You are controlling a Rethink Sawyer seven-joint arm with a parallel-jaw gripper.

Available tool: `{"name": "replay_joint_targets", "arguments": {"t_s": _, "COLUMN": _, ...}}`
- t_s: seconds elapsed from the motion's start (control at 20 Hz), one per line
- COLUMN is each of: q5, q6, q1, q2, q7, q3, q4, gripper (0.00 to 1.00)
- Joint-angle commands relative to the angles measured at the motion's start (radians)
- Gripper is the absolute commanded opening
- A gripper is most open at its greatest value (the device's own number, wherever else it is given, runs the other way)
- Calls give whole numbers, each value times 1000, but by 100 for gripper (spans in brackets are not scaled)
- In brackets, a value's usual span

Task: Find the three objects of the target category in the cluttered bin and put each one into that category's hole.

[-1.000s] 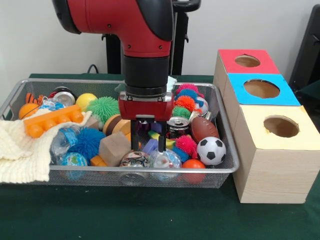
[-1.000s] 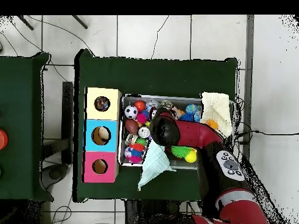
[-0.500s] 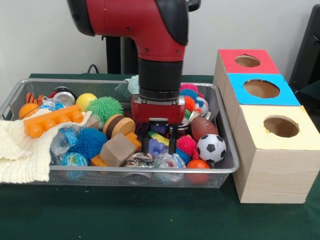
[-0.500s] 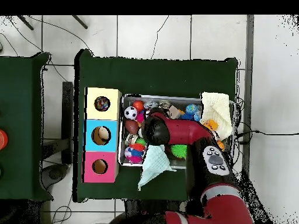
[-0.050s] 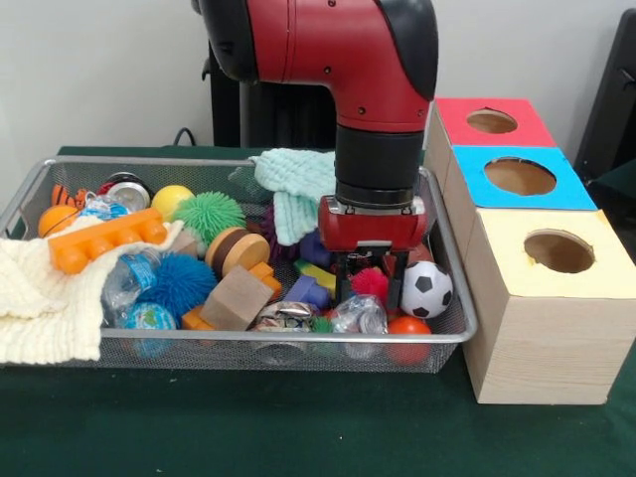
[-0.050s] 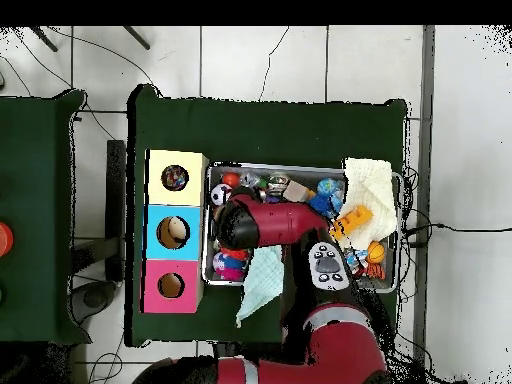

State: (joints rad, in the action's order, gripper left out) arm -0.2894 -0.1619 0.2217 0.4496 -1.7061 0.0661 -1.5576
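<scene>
The bin [image 5: 30, 189] sits at the worktop's left. The hand [image 5: 372, 283], fingers fully open and empty, is lowered at the bin's right end over the pink spiky ball [image 5: 370, 282], beside the soccer ball [image 5: 426, 289]. Risk: neighbouring clutter deflects the fingers, causing a missed grasp. The 3 hole boxes [image 5: 527, 238] stand along the right edge.

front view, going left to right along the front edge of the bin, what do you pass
cream cloth → blue spiky ball → tan block → shiny crumpled wrapper → orange ball, with the soccer ball just behind it → yellow-topped box outside the bin.
</scene>
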Motion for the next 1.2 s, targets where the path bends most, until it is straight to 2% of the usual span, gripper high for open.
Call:
{"name": "replay_joint_targets", "arguments": {"t_s": 0.05, "q5": 3, "q6": -59, "q1": -12, "q2": -53, "q7": -99, "q3": 16, "q4": 13, "gripper": 100}}
{"name": "replay_joint_targets", "arguments": {"t_s": 0.35, "q5": 19, "q6": -82, "q1": -19, "q2": -43, "q7": -103, "q3": 15, "q4": 13, "gripper": 100}}
{"name": "replay_joint_targets", "arguments": {"t_s": 0.85, "q5": 16, "q6": -96, "q1": 61, "q2": -7, "q7": -62, "q3": 83, "q4": -29, "gripper": 100}}
{"name": "replay_joint_targets", "arguments": {"t_s": 0.9, "q5": 2, "q6": -68, "q1": 71, "q2": -4, "q7": -61, "q3": 93, "q4": -37, "gripper": 0}}
{"name": "replay_joint_targets", "arguments": {"t_s": 1.0, "q5": -5, "q6": -36, "q1": 93, "q2": 0, "q7": -61, "q3": 114, "q4": -52, "gripper": 0}}
{"name": "replay_joint_targets", "arguments": {"t_s": 1.2, "q5": 1, "q6": -77, "q1": 93, "q2": 22, "q7": -54, "q3": 116, "q4": -57, "gripper": 0}}
